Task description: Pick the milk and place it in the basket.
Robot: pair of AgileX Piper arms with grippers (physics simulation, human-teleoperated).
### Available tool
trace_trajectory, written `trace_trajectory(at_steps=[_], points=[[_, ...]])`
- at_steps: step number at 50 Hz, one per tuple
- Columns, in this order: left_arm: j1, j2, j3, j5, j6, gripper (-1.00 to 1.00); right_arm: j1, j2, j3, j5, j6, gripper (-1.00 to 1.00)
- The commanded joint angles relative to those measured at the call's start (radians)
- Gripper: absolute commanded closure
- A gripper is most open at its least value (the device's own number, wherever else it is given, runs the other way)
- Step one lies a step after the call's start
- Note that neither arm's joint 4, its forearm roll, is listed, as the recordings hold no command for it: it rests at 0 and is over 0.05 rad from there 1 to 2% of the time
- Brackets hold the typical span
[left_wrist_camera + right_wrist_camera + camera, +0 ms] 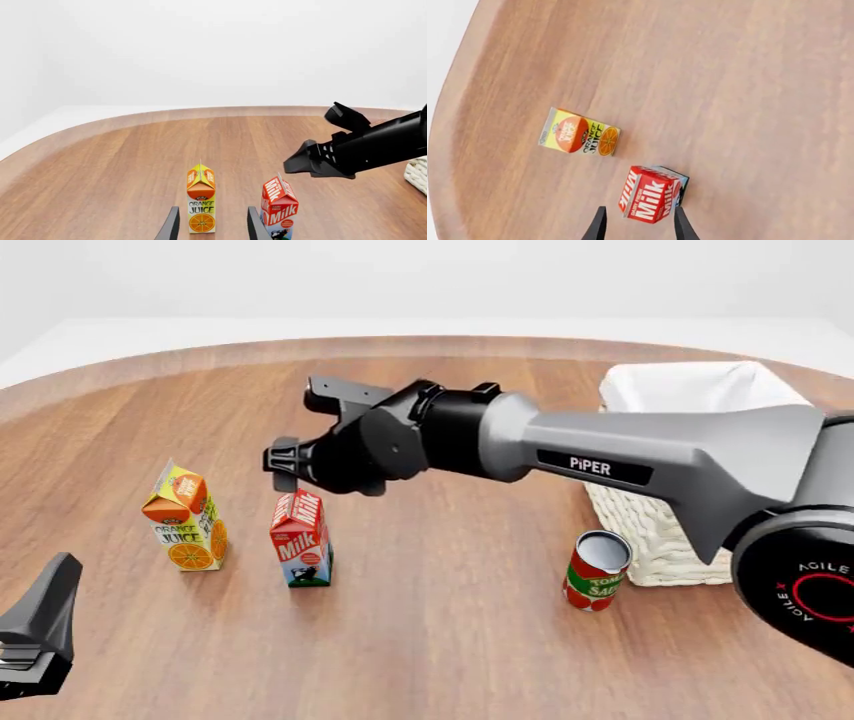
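Your right gripper (638, 225) hovers, jaws spread, above the standing milk (302, 538); grasping and transfer to the basket (694, 390) remain. Left gripper (212, 225): jaws spread, idle.

Milk carton (300, 539): white "Milk" on the red upper panel, readable in all three views; small white print above it and a red round badge are too small to read. Juice carton (201, 206): "ORANGE JUICE" in black on the yellow front, a small "PURE" banner above it, orange-slice graphic below; the same "ORANGE JUICE" is legible from the right wrist view. Right arm (641, 465): white "PiPER" on a dark plate along the grey link; "AGILEX" partly readable around the red ring at its base joint. Can (594, 570): red label, "TOMATO SAUCE" only partly legible.
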Motion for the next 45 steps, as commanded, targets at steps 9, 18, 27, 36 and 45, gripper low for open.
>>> trace_trajectory(at_steps=[9,18,27,36,45], points=[[0.0,0.0,0.0,0.0,0.0,-1.0,-0.009,0.04,-0.033,-0.006,0.019,-1.0],[0.0,0.0,0.0,0.0,0.0,-1.0,-0.012,0.054,-0.038,-0.015,0.023,-1.0],[0.0,0.0,0.0,0.0,0.0,-1.0,-0.008,0.069,-0.049,-0.018,0.021,-1.0],[0.0,0.0,0.0,0.0,0.0,-1.0,0.002,0.093,-0.068,-0.013,0.026,-1.0],[0.0,0.0,0.0,0.0,0.0,-1.0,0.012,0.108,-0.071,-0.015,0.031,-1.0]])
